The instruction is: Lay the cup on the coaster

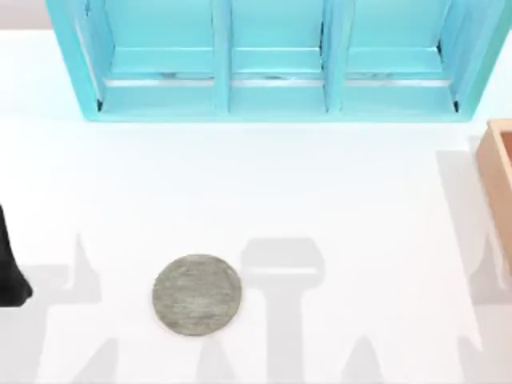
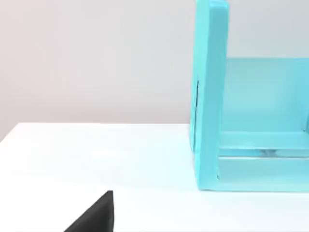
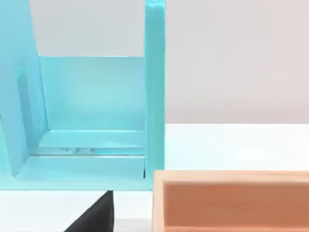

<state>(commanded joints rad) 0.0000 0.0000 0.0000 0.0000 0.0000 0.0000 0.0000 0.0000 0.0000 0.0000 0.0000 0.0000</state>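
The flat round grey stone-textured coaster (image 1: pixel 197 294) lay bare on the white worktop (image 1: pixel 336 184), toward the near left. A turquoise three-bay shelf (image 1: pixel 276 60) stood along the far edge, and a tan wooden box (image 1: pixel 500 176) sat at the right edge. Whether either end effector was apart or together could not be told.

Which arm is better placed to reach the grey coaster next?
Left, probably. The coaster lies on the table left of its middle in the top view, near the left arm at that edge.
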